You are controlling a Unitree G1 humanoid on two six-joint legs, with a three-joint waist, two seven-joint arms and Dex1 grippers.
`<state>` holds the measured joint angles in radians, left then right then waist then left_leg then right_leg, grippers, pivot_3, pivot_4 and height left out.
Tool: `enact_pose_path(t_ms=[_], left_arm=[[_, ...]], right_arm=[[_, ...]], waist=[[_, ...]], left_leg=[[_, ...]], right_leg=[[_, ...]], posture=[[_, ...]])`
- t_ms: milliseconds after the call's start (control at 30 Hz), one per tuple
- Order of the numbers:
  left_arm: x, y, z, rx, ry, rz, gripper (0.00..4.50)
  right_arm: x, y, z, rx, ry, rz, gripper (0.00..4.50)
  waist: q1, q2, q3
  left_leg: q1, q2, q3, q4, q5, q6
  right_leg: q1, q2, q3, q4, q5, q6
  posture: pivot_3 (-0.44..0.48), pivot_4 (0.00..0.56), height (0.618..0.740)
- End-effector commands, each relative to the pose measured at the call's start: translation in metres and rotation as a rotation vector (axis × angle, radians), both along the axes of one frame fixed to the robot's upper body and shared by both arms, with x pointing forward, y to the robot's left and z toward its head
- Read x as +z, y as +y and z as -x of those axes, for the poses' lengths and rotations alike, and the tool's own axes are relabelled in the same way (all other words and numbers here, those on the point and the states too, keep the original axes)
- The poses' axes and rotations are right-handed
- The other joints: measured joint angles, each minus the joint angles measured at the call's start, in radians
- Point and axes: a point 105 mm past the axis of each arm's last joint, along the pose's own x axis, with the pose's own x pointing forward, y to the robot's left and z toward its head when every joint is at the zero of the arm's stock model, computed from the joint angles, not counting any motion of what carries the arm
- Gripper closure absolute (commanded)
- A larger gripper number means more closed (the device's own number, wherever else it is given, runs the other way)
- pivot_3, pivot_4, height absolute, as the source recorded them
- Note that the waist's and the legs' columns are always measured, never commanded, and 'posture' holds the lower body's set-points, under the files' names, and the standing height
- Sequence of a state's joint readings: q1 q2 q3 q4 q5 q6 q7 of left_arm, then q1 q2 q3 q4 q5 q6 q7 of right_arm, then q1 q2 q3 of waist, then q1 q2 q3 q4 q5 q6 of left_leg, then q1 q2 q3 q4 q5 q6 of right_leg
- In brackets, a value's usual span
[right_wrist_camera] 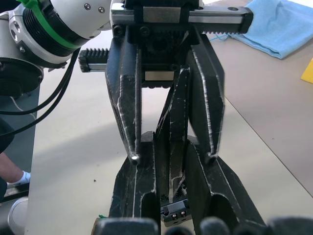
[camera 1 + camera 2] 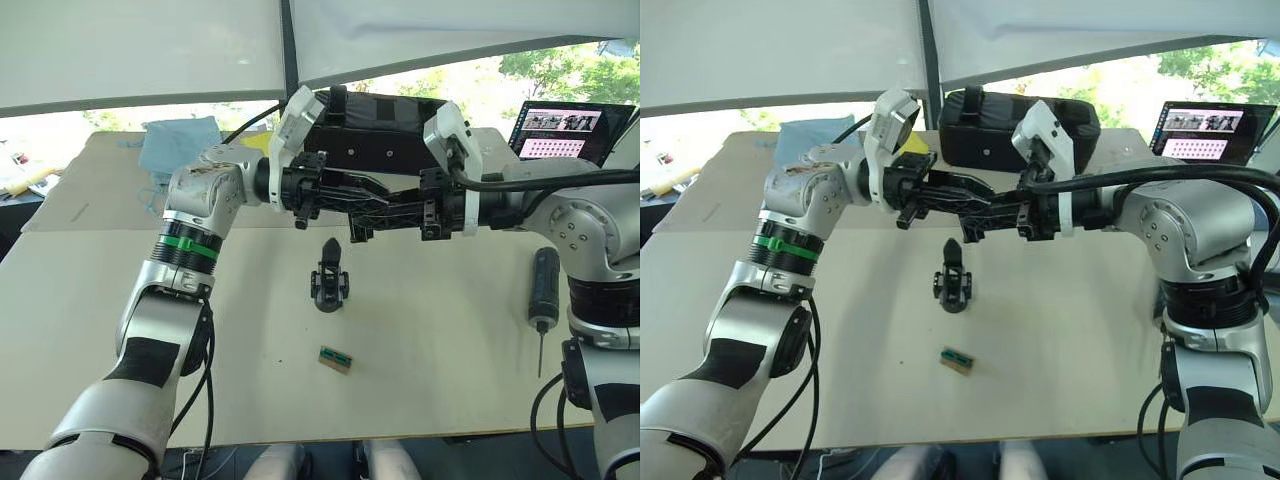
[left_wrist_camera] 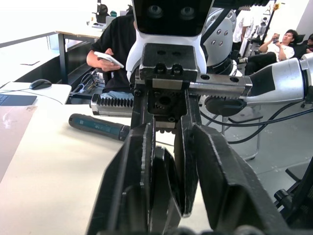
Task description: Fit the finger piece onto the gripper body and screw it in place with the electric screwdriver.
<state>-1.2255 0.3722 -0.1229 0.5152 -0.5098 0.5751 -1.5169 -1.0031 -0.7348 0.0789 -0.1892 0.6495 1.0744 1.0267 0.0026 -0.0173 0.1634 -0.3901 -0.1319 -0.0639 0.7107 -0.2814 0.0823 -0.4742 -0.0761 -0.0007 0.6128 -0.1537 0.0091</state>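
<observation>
Black on black is the trouble here: my left gripper (image 2: 345, 195) and right gripper (image 2: 372, 215) meet tip to tip above the pale tabletop (image 2: 440, 340), the left clamped and the right still closing on the small black tapered plastic finger piece (image 1: 175, 132) in a hand-over, so I'd open one only once the other's hold looks sure. The fist-sized black gripper body (image 2: 329, 276) stands below them, and the dark pen-like electric screwdriver (image 2: 543, 292) lies well to the right. I can read no writing on its bluish label.
</observation>
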Motion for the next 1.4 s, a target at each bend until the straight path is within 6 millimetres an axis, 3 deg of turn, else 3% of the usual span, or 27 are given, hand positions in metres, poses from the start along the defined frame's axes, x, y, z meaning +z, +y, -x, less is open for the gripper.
enact_pose_path(t_ms=[33,67,100,633,700,833,1000,1100,1233,1400], left_arm=[[0.0156,-0.0006,0.0064,-0.024,-0.052,0.018,4.08],[0.0155,-0.0005,0.0065,-0.024,-0.052,0.018,4.44],[0.0156,-0.0003,0.0062,-0.023,-0.052,0.019,4.48],[0.0180,0.0011,0.0052,-0.023,-0.035,0.036,4.50],[0.0183,0.0006,0.0053,-0.024,-0.035,0.038,4.50],[0.0188,0.0006,0.0056,-0.024,-0.034,0.041,4.50],[0.0183,0.0016,0.0062,-0.025,-0.036,0.039,4.50],[0.0185,0.0025,0.0057,-0.022,-0.036,0.040,4.50],[0.0199,0.0027,0.0049,-0.017,-0.036,0.042,4.50],[0.0194,0.0023,0.0039,-0.015,-0.033,0.039,4.50]], right_arm=[[0.0111,0.0026,0.0061,0.024,-0.077,-0.013,4.18],[0.0111,0.0025,0.0058,0.021,-0.072,-0.015,4.18],[0.0115,0.0025,0.0057,0.021,-0.071,-0.019,4.18],[0.0122,0.0005,-0.0020,-0.037,-0.065,-0.060,4.18],[0.0106,0.0010,-0.0015,-0.038,-0.045,-0.067,3.15],[0.0094,0.0036,-0.0002,-0.034,-0.048,-0.082,1.80],[0.0100,0.0051,0.0016,-0.019,-0.040,-0.098,1.80],[0.0098,0.0038,0.0014,-0.020,-0.042,-0.096,2.58],[0.0113,0.0023,0.0005,-0.023,-0.040,-0.101,4.04],[0.0122,0.0035,-0.0003,-0.019,-0.039,-0.107,4.12]], waist=[[0.000,0.000,0.000],[0.000,0.000,0.000],[0.000,0.000,0.000],[0.000,0.000,0.000],[0.000,0.000,0.000],[0.000,0.000,0.000],[0.000,0.000,0.000],[-0.001,0.000,0.000],[-0.001,0.000,0.000],[-0.001,0.000,0.000]], left_leg=[[0.000,0.000,0.000,0.000,0.000,0.000],[0.000,0.000,0.000,0.000,0.000,0.000],[0.000,0.000,0.000,0.000,0.000,0.000],[0.000,0.000,0.000,0.000,0.000,0.000],[0.000,0.000,0.000,0.000,0.000,0.000],[0.000,0.000,0.000,0.000,0.000,0.000],[0.000,0.000,0.000,0.000,0.000,0.000],[0.000,0.000,0.000,0.000,0.000,0.000],[0.000,0.000,0.000,0.000,0.000,0.000],[0.000,0.000,0.000,0.000,0.000,0.000]], right_leg=[[0.000,0.000,0.000,0.000,0.000,0.000],[0.000,0.000,0.000,0.000,0.000,0.000],[0.000,0.000,0.000,0.000,0.000,0.000],[0.000,0.000,0.000,0.000,0.000,0.000],[0.000,0.000,0.000,0.000,0.000,0.000],[0.000,0.000,0.000,0.000,0.000,0.000],[0.000,0.000,0.000,0.000,0.000,0.000],[0.000,0.000,0.000,0.000,0.000,0.000],[0.000,0.000,0.000,0.000,0.000,0.000],[0.000,0.000,0.000,0.000,0.000,0.000]], posture=[[0.000,0.150,0.740],[0.000,0.150,0.740],[0.000,0.150,0.740],[0.000,0.150,0.740],[0.000,0.150,0.740],[0.000,0.150,0.740],[0.000,0.150,0.740],[0.000,0.150,0.740],[0.000,0.150,0.740],[0.000,0.150,0.740]])
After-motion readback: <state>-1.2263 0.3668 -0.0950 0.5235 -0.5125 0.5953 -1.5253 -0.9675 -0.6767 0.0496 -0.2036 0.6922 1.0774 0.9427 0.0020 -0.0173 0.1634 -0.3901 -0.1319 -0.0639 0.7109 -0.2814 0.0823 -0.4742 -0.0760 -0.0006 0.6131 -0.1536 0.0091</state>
